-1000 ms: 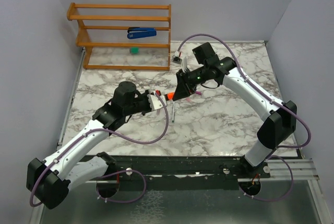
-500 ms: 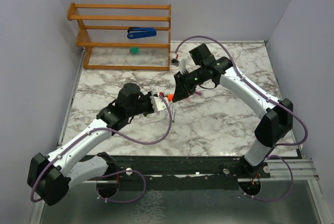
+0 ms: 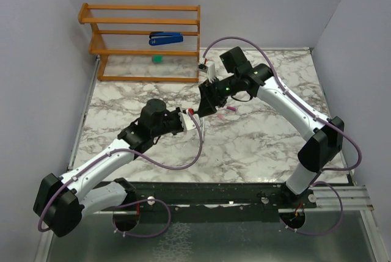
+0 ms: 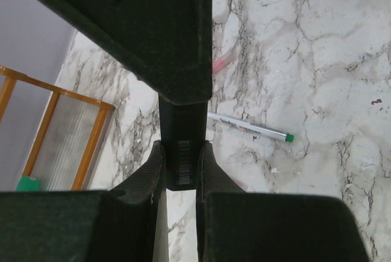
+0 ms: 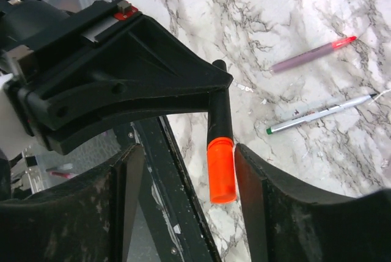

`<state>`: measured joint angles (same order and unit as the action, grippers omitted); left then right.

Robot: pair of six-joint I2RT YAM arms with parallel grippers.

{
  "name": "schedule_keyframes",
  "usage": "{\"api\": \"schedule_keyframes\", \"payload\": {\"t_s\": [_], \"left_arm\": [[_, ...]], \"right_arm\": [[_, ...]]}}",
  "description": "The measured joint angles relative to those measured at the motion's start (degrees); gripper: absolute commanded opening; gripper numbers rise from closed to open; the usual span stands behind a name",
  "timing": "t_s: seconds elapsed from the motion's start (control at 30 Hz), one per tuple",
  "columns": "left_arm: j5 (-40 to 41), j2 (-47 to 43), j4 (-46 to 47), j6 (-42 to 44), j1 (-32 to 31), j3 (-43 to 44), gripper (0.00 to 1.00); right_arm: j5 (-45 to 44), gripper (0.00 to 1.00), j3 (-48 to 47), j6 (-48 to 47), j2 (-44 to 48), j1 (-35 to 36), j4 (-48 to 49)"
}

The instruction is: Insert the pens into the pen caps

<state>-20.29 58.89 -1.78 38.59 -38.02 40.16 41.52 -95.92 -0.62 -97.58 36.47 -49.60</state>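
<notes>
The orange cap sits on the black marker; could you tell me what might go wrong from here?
The right gripper is open around the orange cap; if the cap is only partly pushed onto the black marker, it may drop off. One finger stands close beside it; retreating sideways could knock it.

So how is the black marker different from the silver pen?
The black marker is thick; the silver pen is thin. The marker is held up by the left gripper; the pen lies flat on the table. The marker wears an orange cap; the pen's green tip shows. Both are pens.
</notes>
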Motion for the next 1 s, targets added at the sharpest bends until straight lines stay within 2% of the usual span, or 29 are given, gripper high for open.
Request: {"api": "schedule_keyframes", "payload": {"t_s": [0.1, 0.33, 0.43, 0.53, 0.77, 0.9, 1.0], "left_arm": [[-0.07, 1.22, 0.20, -0.07, 0.02, -0.57, 0.00], [-0.61, 2.10, 0.85, -0.72, 0.00, -0.98, 0.00], [-1.01, 2.08, 2.95, -2.29, 0.00, -1.49, 0.00], [-1.22, 1.70, 5.66, -4.57, 0.00, -3.15, 0.00], [-0.81, 1.55, 16.44, -16.55, 0.00, -5.79, 0.00], [0.87, 2.56, 23.47, -23.63, 0.00, -5.79, 0.00], [1.75, 4.28, 27.61, -28.50, 0.00, -5.44, 0.00]], "right_arm": [[-1.40, 0.79, -0.46, 0.26, 0.07, 0.09, -0.02], [-7.82, 0.84, -0.50, 0.87, 0.66, 0.17, 0.92], [-13.81, 0.94, 0.22, 2.89, 1.81, 0.15, 3.69], [-19.69, 1.00, 6.95, 6.67, 7.54, -1.14, 11.56], [-28.81, 0.97, 28.74, 17.73, 28.50, -5.79, 35.39], [-28.89, 0.94, 38.25, 24.37, 32.87, -5.25, 48.30], [-29.05, 0.92, 44.85, 28.24, 33.90, -4.70, 54.38]]}}
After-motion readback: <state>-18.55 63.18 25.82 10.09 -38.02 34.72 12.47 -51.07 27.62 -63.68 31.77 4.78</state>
